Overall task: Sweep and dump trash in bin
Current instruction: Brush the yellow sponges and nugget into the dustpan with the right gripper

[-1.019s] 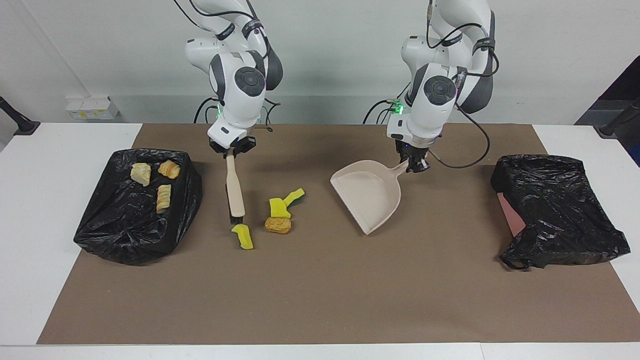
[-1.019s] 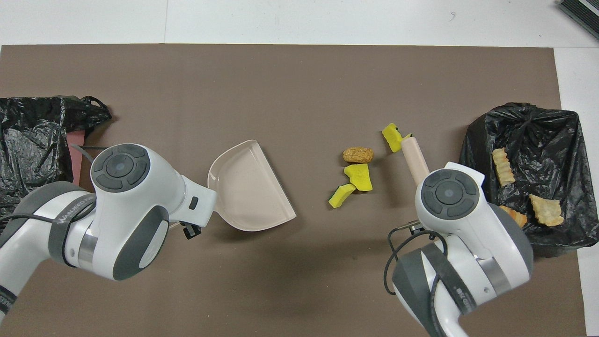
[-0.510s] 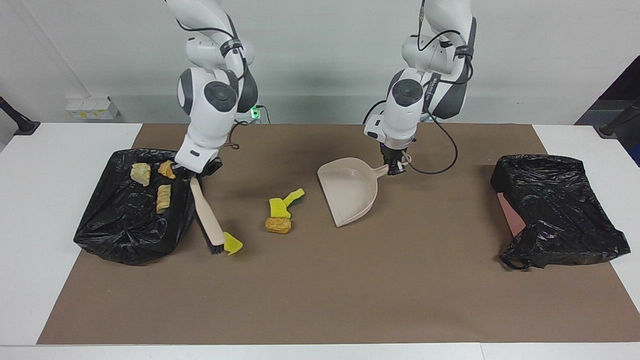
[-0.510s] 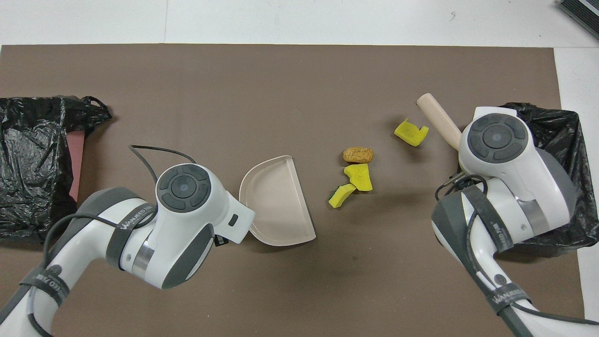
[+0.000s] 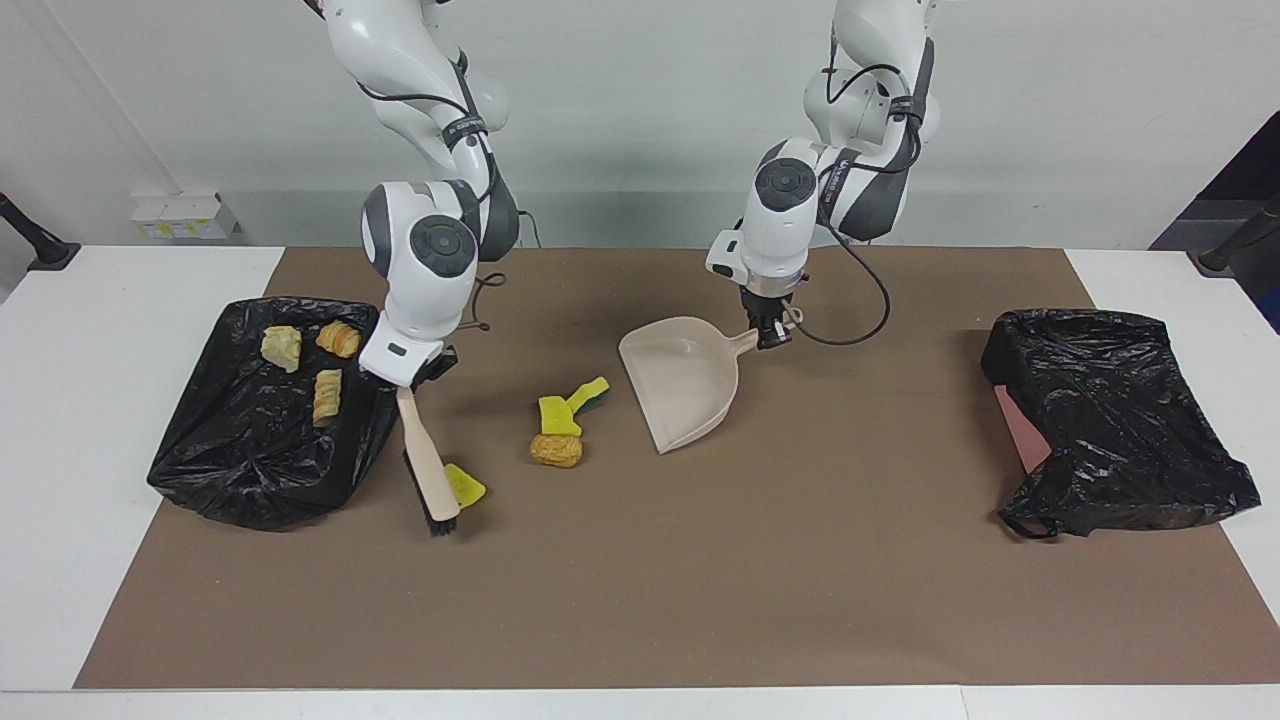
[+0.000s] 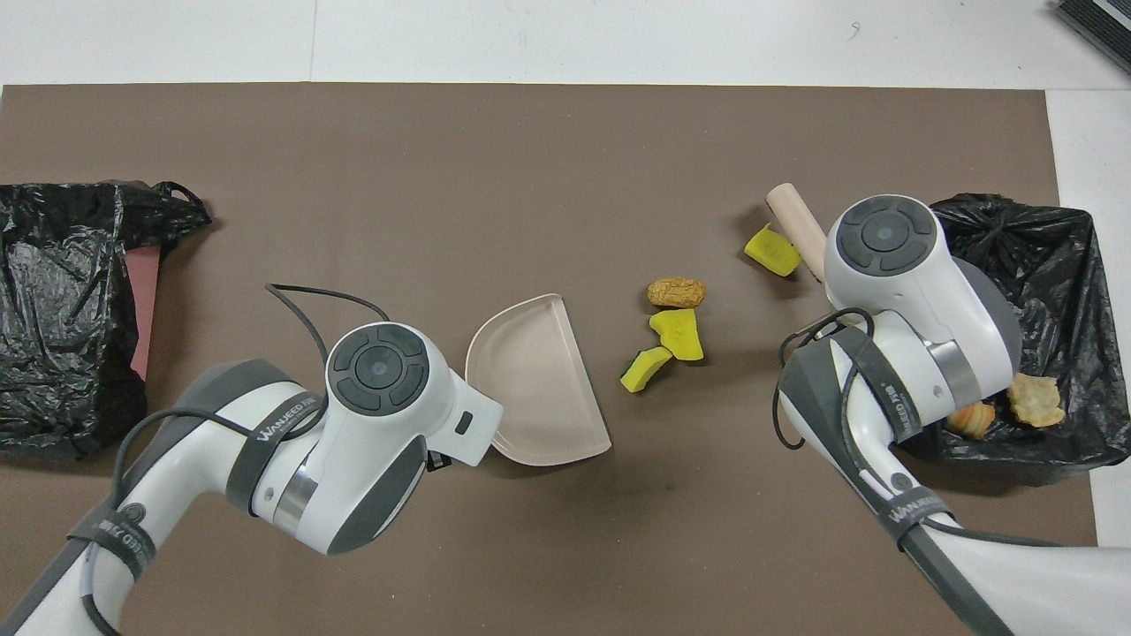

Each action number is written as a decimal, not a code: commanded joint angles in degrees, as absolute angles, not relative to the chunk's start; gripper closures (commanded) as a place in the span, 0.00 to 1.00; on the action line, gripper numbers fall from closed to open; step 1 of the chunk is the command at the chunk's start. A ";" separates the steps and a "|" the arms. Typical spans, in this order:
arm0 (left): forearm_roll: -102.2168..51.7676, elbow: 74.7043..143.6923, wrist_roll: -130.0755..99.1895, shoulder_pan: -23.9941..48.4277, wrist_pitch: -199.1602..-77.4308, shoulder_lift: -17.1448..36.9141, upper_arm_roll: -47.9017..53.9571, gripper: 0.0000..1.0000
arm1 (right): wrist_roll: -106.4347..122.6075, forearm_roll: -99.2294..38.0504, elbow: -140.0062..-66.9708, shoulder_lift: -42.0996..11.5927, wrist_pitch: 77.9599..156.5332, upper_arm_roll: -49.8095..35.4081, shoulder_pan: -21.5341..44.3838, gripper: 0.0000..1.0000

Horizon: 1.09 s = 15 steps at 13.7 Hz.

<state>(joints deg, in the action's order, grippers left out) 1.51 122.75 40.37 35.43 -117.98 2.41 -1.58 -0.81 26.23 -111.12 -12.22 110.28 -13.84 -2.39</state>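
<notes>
My right gripper (image 5: 405,378) is shut on the handle of a beige brush (image 5: 428,465) whose black bristles are down on the mat. One yellow sponge piece (image 5: 464,484) lies against the brush head; it also shows in the overhead view (image 6: 771,252). A yellow sponge (image 5: 556,414), a green-backed sponge (image 5: 590,391) and a bread lump (image 5: 556,450) lie clustered mid-mat. My left gripper (image 5: 768,335) is shut on the handle of the beige dustpan (image 5: 680,385), beside that cluster. Three bread lumps (image 5: 327,396) lie in the black-bagged bin (image 5: 260,450).
A second black-bagged bin (image 5: 1110,420) stands at the left arm's end of the table. The brown mat (image 5: 700,580) covers the middle of the white table. The bin with the lumps sits right beside the brush.
The right arm swung the brush farther out across the mat, pushing one yellow sponge piece slightly toward the bin. The left arm brought the dustpan closer to the trash cluster and turned it.
</notes>
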 commanded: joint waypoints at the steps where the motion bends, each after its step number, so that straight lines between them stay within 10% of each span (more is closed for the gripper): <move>1: 2.64 124.19 38.67 37.53 -119.09 1.58 -2.29 1.00 | -4.47 23.91 -111.96 -13.27 109.34 -14.41 -2.55 1.00; 15: 2.64 127.97 38.14 38.50 -124.71 1.32 -2.11 1.00 | 5.62 -17.37 -117.69 -6.95 101.16 -14.68 11.68 1.00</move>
<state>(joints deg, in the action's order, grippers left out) 1.52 125.38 39.11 36.83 -121.84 2.27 -1.54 3.02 -11.86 -116.28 -8.71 101.50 -14.58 10.82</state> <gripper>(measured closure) 0.687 0.736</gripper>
